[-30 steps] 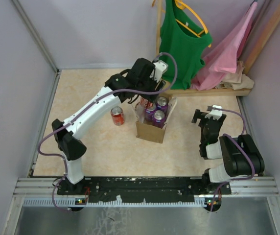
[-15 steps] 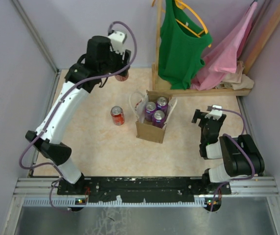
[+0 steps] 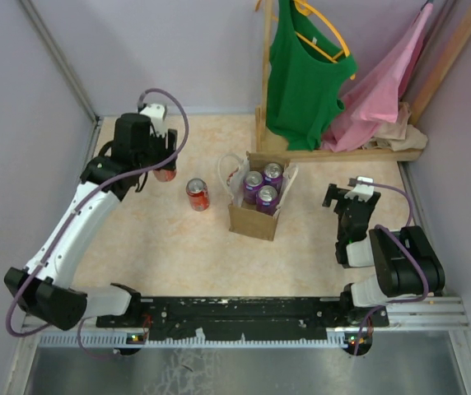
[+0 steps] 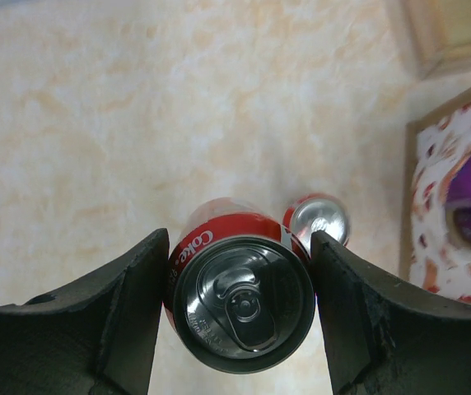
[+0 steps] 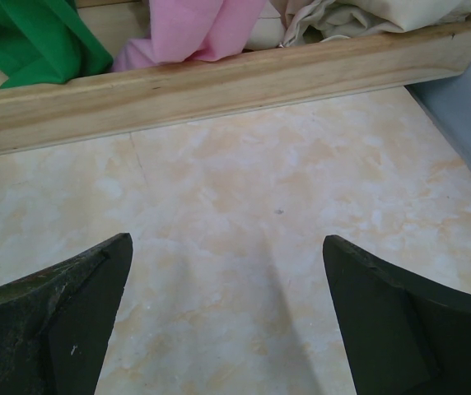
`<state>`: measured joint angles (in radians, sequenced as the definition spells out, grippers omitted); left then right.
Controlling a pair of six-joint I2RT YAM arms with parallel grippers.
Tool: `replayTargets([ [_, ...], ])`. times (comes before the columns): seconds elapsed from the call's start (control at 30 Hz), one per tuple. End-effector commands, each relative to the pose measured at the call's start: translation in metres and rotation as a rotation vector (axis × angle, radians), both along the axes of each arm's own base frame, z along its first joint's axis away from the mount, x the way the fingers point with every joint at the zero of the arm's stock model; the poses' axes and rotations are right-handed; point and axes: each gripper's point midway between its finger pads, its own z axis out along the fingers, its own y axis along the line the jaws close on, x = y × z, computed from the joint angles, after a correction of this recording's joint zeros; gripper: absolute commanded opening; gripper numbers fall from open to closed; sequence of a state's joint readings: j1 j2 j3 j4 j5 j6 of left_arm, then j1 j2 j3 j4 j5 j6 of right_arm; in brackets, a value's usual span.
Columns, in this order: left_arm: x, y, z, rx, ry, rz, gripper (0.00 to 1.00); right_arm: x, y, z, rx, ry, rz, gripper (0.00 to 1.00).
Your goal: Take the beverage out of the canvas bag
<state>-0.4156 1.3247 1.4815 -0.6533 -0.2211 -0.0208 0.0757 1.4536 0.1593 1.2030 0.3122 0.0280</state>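
Beverage can outside the canvas bag, pinched by the left gripper.

It is a red Coke can, upright with the silver top and tab facing up. One black finger presses on each side of it, over the far-left part of the table. Its bottom is well clear of the table. A second red can stands on the table between the held one and the bag, apart from both. The tan bag stands upright in the middle, open at the top, with three purple cans inside. The right gripper is on the right side with fingers spread wide, nothing between them, low over bare table near a wooden rail.
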Motion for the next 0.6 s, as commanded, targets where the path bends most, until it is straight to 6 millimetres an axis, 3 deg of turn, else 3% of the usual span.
replayTargets([
  [0.0, -0.011, 0.026, -0.004, -0.08, -0.093, 0.106, 0.0, 0.007, 0.0, 0.016, 0.008, -0.055, -0.003, 0.99],
  [0.3, -0.024, 0.045, -0.077, -0.121, -0.055, 0.189, 0.0, 0.007, 0.0, 0.016, 0.008, -0.055, -0.004, 0.99],
  [0.47, -0.02, 0.056, -0.11, -0.116, -0.035, 0.24, 0.0, 0.007, 0.0, 0.016, 0.008, -0.055, -0.004, 0.99],
  [0.57, -0.016, 0.062, -0.12, -0.14, -0.055, 0.264, 0.0, 0.006, 0.0, 0.015, 0.007, -0.054, -0.003, 0.99],
])
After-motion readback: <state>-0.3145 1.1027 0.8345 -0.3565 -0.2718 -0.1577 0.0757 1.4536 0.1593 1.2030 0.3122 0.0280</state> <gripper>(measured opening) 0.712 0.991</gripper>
